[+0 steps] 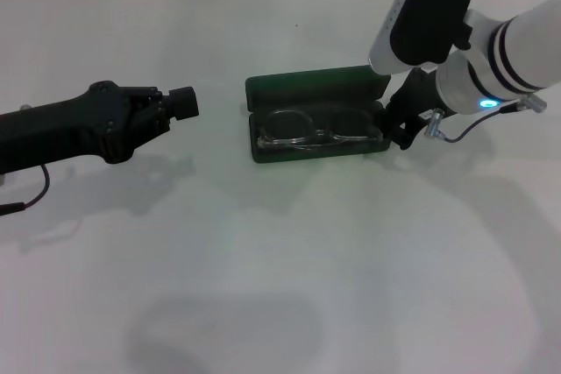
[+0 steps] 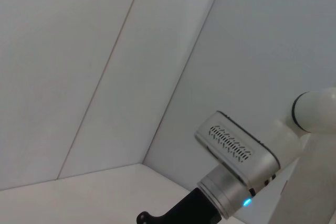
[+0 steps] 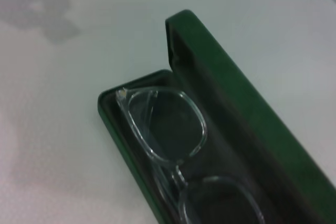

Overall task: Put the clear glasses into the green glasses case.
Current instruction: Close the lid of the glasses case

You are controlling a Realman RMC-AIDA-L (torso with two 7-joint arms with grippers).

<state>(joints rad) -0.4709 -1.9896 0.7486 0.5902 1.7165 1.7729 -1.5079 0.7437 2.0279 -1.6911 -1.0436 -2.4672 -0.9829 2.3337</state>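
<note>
Clear glasses [image 1: 320, 133] lie inside the open green glasses case [image 1: 316, 94], lenses side by side in the lower tray, w/ the lid standing up behind them. Case sits on the white desk [image 1: 280, 286], just beside the right gripper [image 1: 405, 133], which is at the case's end on the robot's right, touching or nearly so; can't tell which. Whether that gripper is apart or together: can't tell, the fingers are hidden behind its own black body and the white wrist housing above.

Left gripper [image 1: 184, 102] hangs over the desk well apart from the case, on its other side, pointing toward it; the tip reads as one dark round end, and it's shut too. Nothing stands between it and the case.

Glasses: colourless see-through plastic, rounded rims, thin bridge. Right wrist view shows one lens [image 3: 168, 127] close up w/ the dark lining visible through it. Case: dark green, rectangular, rounded corners, smooth hard shell. Desk: plain matte white, soft shadows. Tiled wall [image 2: 105, 51] behind, pale w/ thin seams.
</note>
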